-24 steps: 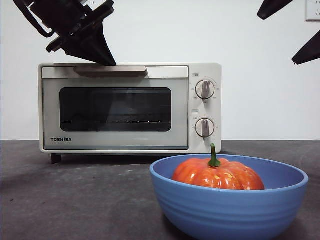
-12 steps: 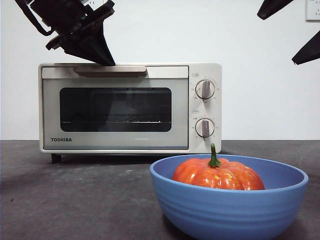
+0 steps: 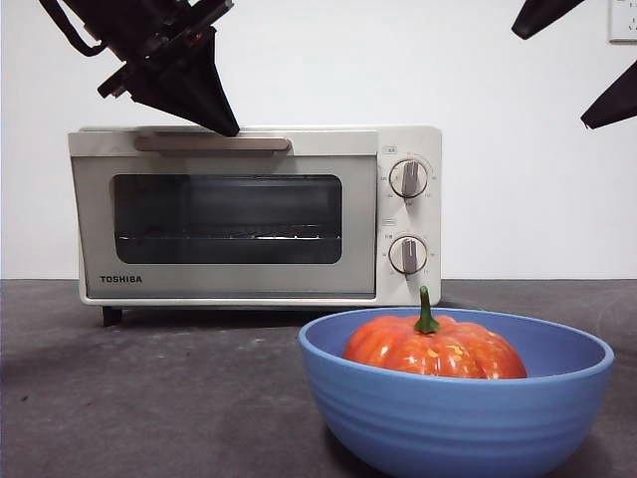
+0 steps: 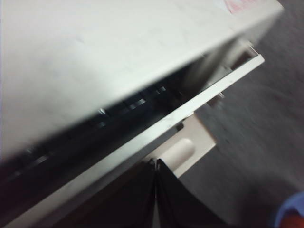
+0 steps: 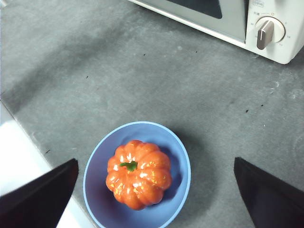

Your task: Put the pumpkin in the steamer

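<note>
The orange pumpkin [image 3: 438, 349] [image 5: 137, 173] with a green stem lies in a blue bowl [image 3: 448, 423] [image 5: 176, 154] at the front right. Behind it to the left stands the cream-white steamer [image 3: 408, 214] [image 5: 278, 50]. Its glass door is tipped slightly outward at the top, and a dark gap shows under the steamer's top [image 4: 95, 57]. My left gripper [image 3: 225, 119] [image 4: 156, 164] is shut, with its tip at the door's bar handle [image 3: 214, 143]. High above the bowl hangs my right gripper [image 5: 156, 160] [image 3: 582, 55], open and holding nothing.
The dark grey table [image 3: 149, 398] spreads in front of the steamer and left of the bowl. Two round knobs [image 3: 408, 178] sit on the steamer's right side. A white wall stands behind. The table's near edge [image 5: 19, 128] shows in the right wrist view.
The steamer door has swung out a little at its top, now showing wider and tilted. My left gripper shifted slightly along with the handle. The right gripper, pumpkin and bowl have not moved.
</note>
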